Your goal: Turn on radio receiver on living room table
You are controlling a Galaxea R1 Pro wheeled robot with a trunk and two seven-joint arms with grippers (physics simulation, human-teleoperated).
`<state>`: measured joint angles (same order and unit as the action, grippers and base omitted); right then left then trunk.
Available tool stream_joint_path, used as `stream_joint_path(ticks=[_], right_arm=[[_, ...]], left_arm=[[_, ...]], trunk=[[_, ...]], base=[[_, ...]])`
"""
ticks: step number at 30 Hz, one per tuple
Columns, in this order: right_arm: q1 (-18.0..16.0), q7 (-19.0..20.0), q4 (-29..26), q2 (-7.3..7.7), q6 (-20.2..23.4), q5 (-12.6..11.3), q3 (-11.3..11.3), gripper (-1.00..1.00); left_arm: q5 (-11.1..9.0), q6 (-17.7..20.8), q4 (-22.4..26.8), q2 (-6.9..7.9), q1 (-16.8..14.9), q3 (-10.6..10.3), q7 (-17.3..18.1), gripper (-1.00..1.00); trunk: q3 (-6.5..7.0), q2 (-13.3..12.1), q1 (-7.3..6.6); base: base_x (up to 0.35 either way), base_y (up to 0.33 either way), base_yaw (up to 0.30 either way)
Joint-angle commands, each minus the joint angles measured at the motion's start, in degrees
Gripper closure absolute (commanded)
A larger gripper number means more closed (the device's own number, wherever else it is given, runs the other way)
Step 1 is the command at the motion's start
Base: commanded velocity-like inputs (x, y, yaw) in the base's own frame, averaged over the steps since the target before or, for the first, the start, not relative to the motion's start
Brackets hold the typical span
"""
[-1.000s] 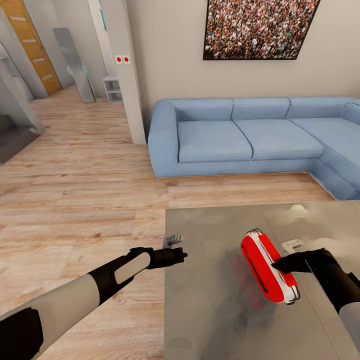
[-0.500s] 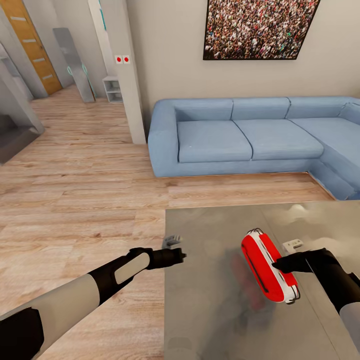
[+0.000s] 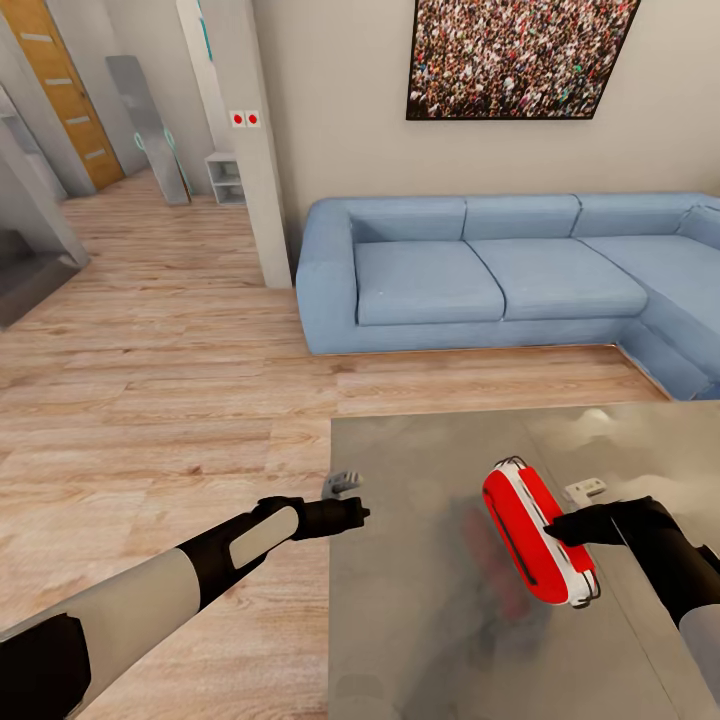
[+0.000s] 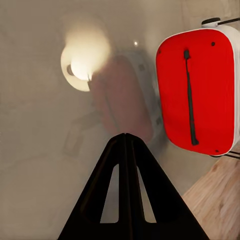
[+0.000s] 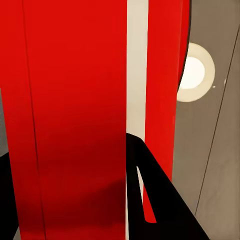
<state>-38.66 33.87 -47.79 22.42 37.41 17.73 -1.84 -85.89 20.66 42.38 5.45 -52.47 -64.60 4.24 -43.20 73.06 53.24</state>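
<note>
**A:** Head view first: where's the radio receiver (image 3: 535, 545)?

**B:** Held above the table (image 3: 430, 620) by the right gripper, toward four o'clock in the picture, tilted with its red face up and a white trim stripe along its edge. It's well in from the table's left edge, closer to the right side.

**A:** And the right gripper (image 3: 556, 531)?

**B:** Holding the radio. The right wrist view has one dark finger laid against the red and white shell.

**A:** Left gripper (image 3: 362, 513)?

**B:** Just at the table's left edge, around nine o'clock from the radio and well apart from it. In the left wrist view its fingers (image 4: 125, 190) are pressed together into one black wedge, grasping nothing.

**A:** Room to move?

**B:** Bare plank floor (image 3: 160, 400) left of the table, and a strip between table and blue sofa (image 3: 470, 280) at twelve o'clock.

**A:** Surfaces?

**B:** Glossy grey top, mirroring a blurred red reflection. The radio is a smooth rounded-corner box with a dark slit and a thin wire handle.
</note>
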Motion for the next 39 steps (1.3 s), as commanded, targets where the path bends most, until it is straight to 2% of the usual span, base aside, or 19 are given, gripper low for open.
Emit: stream_joint_path(ticks=[1, 11, 20, 21, 27, 39], right_arm=[[-0.01, -0.03, -0.02, 0.00, 0.01, -0.13, 0.00, 1.00], [-0.01, -0.11, 0.06, -0.04, 0.03, -0.14, 0.14, 1.00], [-0.01, -0.12, 0.14, -0.68, -0.05, -0.15, 0.10, 1.00], [-0.01, -0.12, 0.18, -0.69, -0.07, -0.15, 0.09, -1.00], [-0.01, -0.12, 2.56, -0.71, -0.89, -0.08, 0.16, -1.00], [-0.01, -0.12, 3.22, -0.71, -1.53, -0.06, 0.11, -1.00]], left_arm=[[0.01, 0.00, 0.01, 0.00, 0.00, 0.00, 0.02, 1.00], [0.02, 0.00, 0.05, 0.00, 0.00, 0.00, 0.06, 1.00], [0.02, 0.00, 0.07, 0.00, 0.00, 0.00, 0.06, 1.00], [0.02, 0.00, 0.07, 0.00, 0.00, 0.00, 0.06, 1.00], [0.02, 0.00, 0.07, 0.00, 0.00, 0.00, 0.06, 1.00], [0.02, 0.00, 0.07, 0.00, 0.00, 0.00, 0.06, 1.00]], trunk=[[0.00, 0.00, 0.00], [0.00, 0.00, 0.00], [0.00, 0.00, 0.00], [0.00, 0.00, 0.00], [0.00, 0.00, 0.00], [0.00, 0.00, 0.00]], base=[[0.000, 0.000, 0.000], [0.000, 0.000, 0.000], [0.000, 0.000, 0.000], [0.000, 0.000, 0.000], [0.000, 0.000, 0.000], [0.000, 0.000, 0.000]])
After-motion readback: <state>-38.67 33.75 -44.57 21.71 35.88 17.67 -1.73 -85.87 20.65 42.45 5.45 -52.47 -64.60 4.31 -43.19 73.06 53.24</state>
